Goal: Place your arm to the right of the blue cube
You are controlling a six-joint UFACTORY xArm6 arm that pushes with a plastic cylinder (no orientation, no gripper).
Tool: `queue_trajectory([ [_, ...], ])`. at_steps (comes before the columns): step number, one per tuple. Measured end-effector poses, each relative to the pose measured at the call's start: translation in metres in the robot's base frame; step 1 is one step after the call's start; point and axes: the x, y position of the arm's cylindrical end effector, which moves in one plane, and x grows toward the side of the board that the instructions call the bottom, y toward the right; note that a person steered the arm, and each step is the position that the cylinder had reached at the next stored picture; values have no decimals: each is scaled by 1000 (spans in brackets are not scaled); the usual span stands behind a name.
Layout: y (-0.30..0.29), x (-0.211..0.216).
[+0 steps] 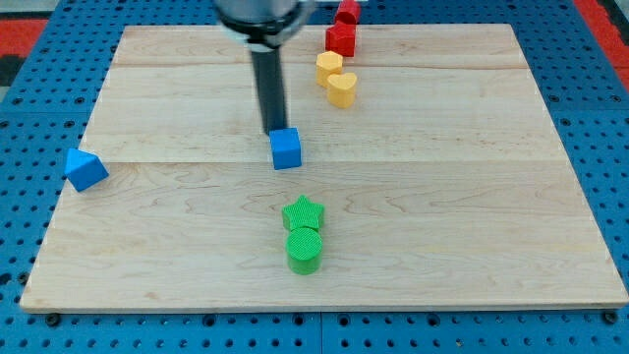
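The blue cube [286, 148] sits near the middle of the wooden board [472, 187]. My tip [272, 133] is at the cube's upper left corner, touching or almost touching it. The dark rod rises straight up from there to the view's top.
A blue triangular block [85, 169] lies at the board's left edge. A green star [303, 212] and a green cylinder [304, 250] sit together below the cube. A yellow hexagon-like block [328, 68], a yellow heart [342, 88] and two red blocks [341, 37] line up at the top.
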Motion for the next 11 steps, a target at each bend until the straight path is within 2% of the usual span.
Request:
queue_trajectory([
  [1, 3, 31],
  [2, -7, 31],
  [4, 33, 64],
  [5, 15, 10],
  [6, -77, 28],
  [7, -8, 57],
  [8, 86, 45],
  [9, 145, 87],
  [10, 133, 128],
  [11, 116, 127],
])
